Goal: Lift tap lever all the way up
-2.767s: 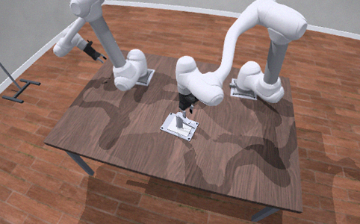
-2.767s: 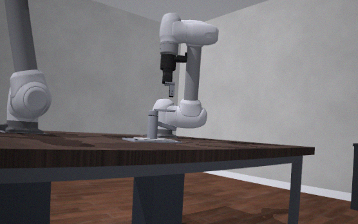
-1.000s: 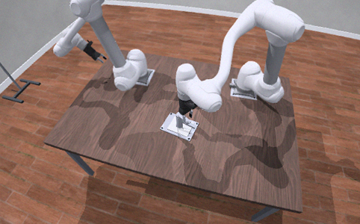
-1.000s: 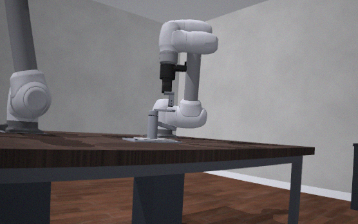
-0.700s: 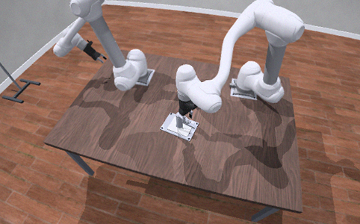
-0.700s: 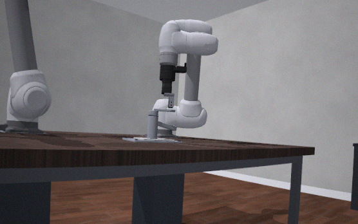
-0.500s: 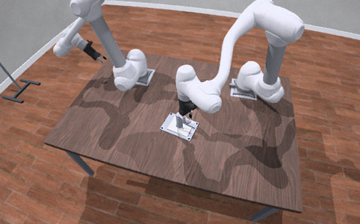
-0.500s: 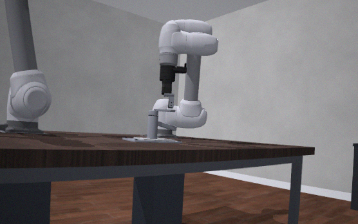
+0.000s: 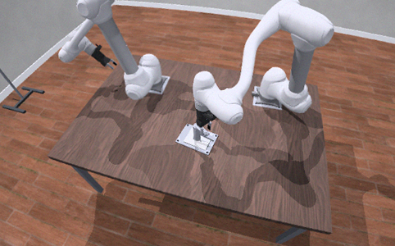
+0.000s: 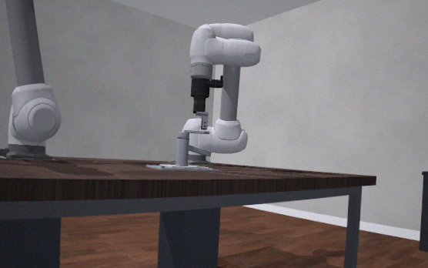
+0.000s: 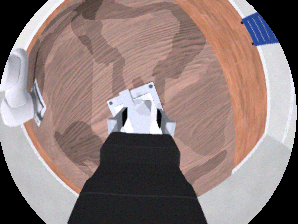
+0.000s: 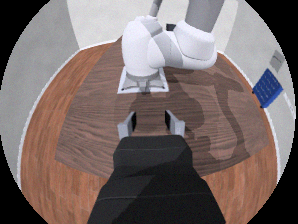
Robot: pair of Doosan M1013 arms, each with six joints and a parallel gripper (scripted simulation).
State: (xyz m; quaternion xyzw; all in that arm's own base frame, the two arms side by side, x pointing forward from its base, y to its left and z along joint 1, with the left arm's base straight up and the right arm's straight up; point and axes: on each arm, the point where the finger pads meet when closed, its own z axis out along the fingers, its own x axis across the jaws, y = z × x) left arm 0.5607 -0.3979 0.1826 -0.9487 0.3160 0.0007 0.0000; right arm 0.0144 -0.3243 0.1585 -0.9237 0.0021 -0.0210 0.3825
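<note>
The tap (image 9: 196, 134) (image 10: 182, 152) stands upright on a pale base plate (image 9: 182, 138) (image 10: 155, 167) near the middle of the table. Its lever (image 10: 198, 132) lies about level on top of the post, with the slanting spout (image 10: 200, 151) below it. My left gripper (image 9: 205, 127) (image 10: 204, 128) (image 11: 142, 113) points down, open, its fingertips just above the lever in the exterior view. In the left wrist view the tap's pale top shows between the fingers; contact cannot be told. My right gripper (image 9: 114, 64) (image 12: 150, 117) is open and empty, far from the tap.
The left arm's base (image 9: 274, 84) stands on the table at the right in the top view. The right arm's base (image 9: 150, 71) stands at the back left. A stand (image 9: 13, 108) is on the floor beyond the table.
</note>
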